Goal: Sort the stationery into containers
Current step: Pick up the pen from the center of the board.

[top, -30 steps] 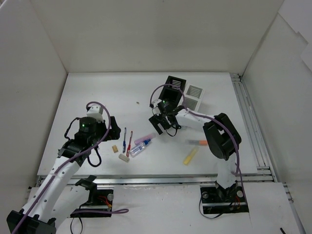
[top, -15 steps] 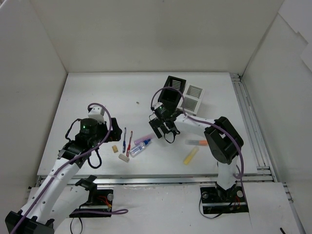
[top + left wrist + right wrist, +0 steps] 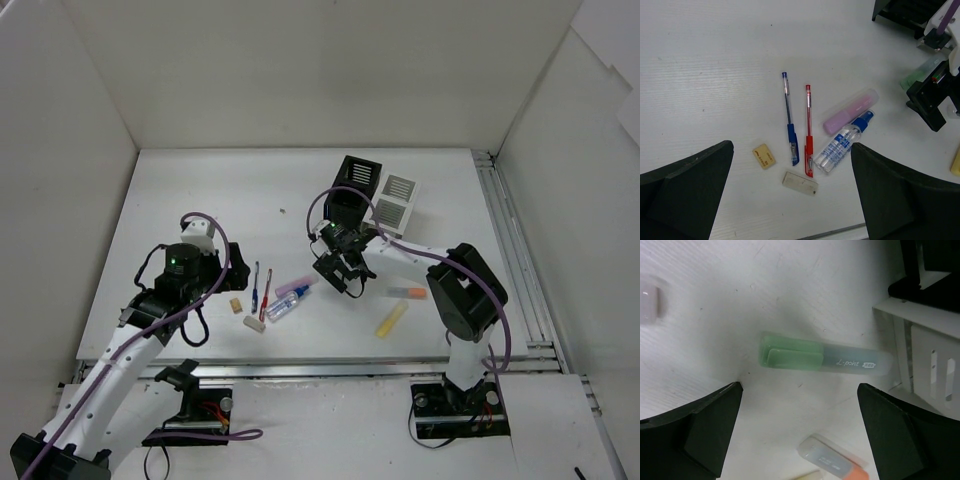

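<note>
- Just nearer the arms than the black box [image 3: 358,178]: right gripper [image 3: 799,390], fingers spread wide and empty, above a green highlighter [image 3: 822,359] lying flat.
- Well left of the black box: left gripper [image 3: 792,146], wide and empty, over the blue pen [image 3: 788,117], red pen [image 3: 809,130] and pink marker [image 3: 850,111].
- Touching the black box's right side: white box [image 3: 395,198].

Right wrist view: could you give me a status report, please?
Left gripper open, right gripper open above green highlighter. Lies flat beside white box. Nothing blocking.
</note>
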Tool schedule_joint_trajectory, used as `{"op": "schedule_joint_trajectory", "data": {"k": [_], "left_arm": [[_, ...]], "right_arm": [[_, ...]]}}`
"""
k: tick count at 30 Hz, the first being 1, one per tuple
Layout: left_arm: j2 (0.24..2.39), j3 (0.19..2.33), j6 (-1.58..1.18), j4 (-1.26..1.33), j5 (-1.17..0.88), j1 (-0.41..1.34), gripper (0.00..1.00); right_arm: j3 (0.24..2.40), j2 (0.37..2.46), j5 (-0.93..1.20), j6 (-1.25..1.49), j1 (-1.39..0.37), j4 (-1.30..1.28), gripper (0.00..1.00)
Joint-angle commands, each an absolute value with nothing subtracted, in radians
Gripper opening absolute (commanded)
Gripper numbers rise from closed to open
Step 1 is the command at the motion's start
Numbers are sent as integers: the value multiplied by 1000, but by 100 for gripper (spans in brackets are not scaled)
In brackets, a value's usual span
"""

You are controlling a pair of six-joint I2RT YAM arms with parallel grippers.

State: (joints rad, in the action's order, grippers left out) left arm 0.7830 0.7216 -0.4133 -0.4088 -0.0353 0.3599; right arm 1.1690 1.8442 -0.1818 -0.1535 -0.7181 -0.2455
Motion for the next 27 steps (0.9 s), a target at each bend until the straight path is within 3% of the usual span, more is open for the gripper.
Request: {"op": "schedule_joint_trajectory", "data": {"k": [1,13,22,27], "left_arm": [[778,739,-391,-360,-23,367,100],[770,735,-405,-385,51,367,100],[770,745,-408,-394,72,376,100],[787,752,-405,-394,71,376,100]], "right_arm": [[1181,1833,-229,-316,-715,-275,98],[1279,1940,-180,-561,-700,-273,93],[1359,2003,32,-624,-658,-396,59],[1417,2052,78,-629,-658,-475,27]]}}
